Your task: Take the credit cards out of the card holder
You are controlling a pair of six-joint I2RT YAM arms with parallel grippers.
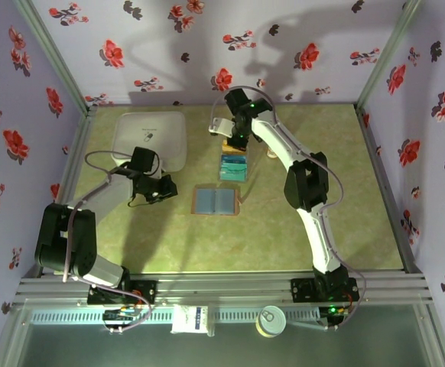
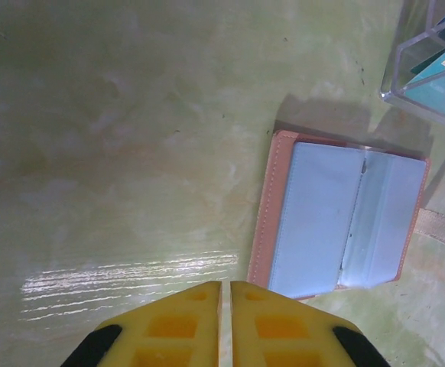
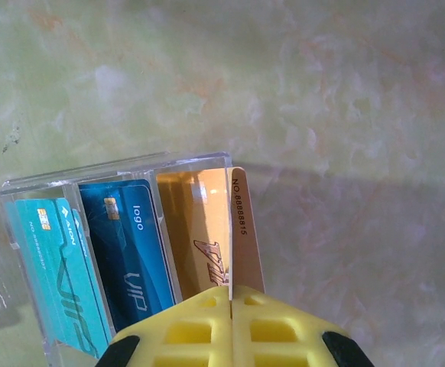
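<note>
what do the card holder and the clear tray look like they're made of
Card holder: probably leather or faux leather, tan, matte, stitched edge; pale blue pockets look like soft plastic. Tray: rigid clear plastic, glossy, cards visible through its walls.

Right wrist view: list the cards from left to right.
Teal card → blue card → pale numbered card, on edge in the shut right pincer. Orange face beside it left out: unclear whether a separate card.
</note>
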